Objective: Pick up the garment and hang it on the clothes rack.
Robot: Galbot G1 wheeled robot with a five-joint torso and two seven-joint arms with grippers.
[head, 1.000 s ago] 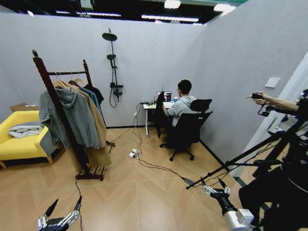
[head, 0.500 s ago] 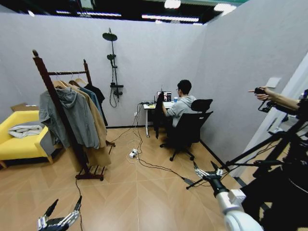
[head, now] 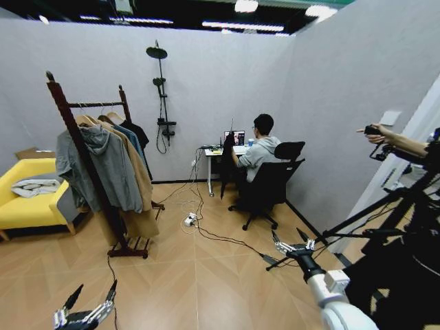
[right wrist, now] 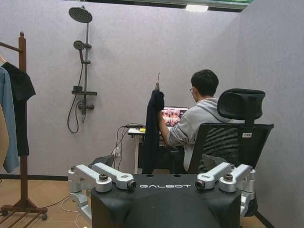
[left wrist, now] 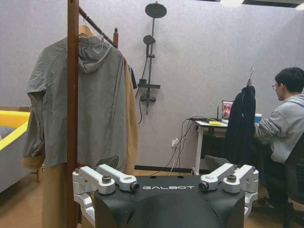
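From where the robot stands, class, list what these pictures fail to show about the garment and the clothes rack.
- Garment, right wrist view: what its hook hangs from is too small to tell.
- Garment's hem, left wrist view: hidden behind the left gripper.
- Clothes rack bar, right wrist view: largely out of frame.

The head view looks forward and down from high up across the whole room, at a distance. The 2 wrist views sit low, each looking level over its own gripper towards the far grey wall. All 3 views share the black shower fixture (head: pixel 161 93) (left wrist: pixel 151 57) (right wrist: pixel 81 66) and the long black jacket (head: pixel 227 165) (left wrist: pixel 241 126) (right wrist: pixel 153 133) hanging at the white desk (head: pixel 218 152) (left wrist: pixel 213 124) (right wrist: pixel 135 130).
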